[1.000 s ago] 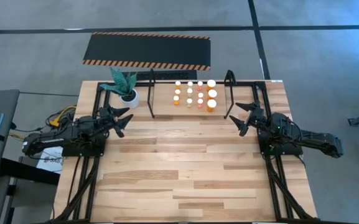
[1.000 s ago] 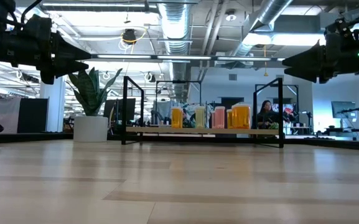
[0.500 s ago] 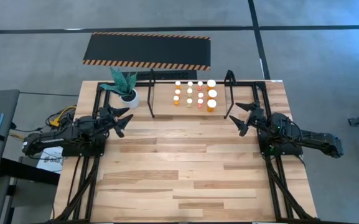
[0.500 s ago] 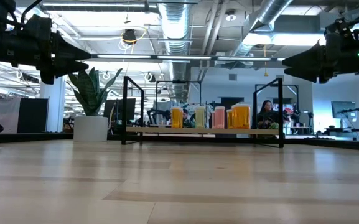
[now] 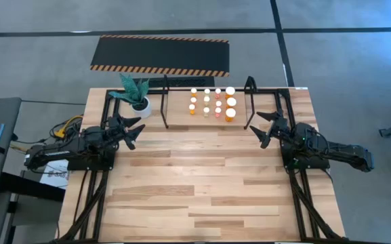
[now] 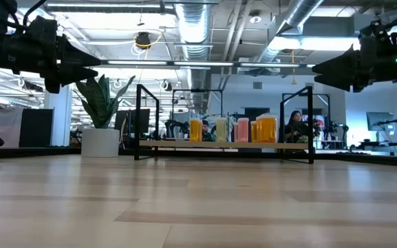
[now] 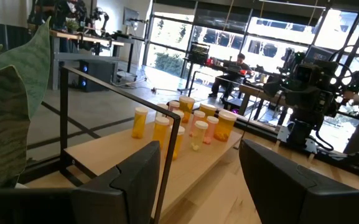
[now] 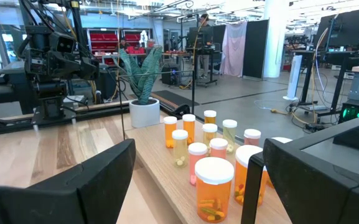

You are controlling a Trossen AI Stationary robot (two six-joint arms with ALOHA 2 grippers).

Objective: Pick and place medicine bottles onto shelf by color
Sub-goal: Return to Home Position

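On the shelf point(image 5: 178, 103), bottles point(image 5: 212, 102) stand in seemingly four rows; the left gripper point(image 5: 136, 133) and right gripper point(image 5: 259, 129) hover near its ends, open, holding nothing.

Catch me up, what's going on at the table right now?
Nothing is being handled. The pill bottles stand in rows on the shelf, big orange ones at the end nearest the right arm. That arm and the left arm hang above the table's sides, jaws open and empty.
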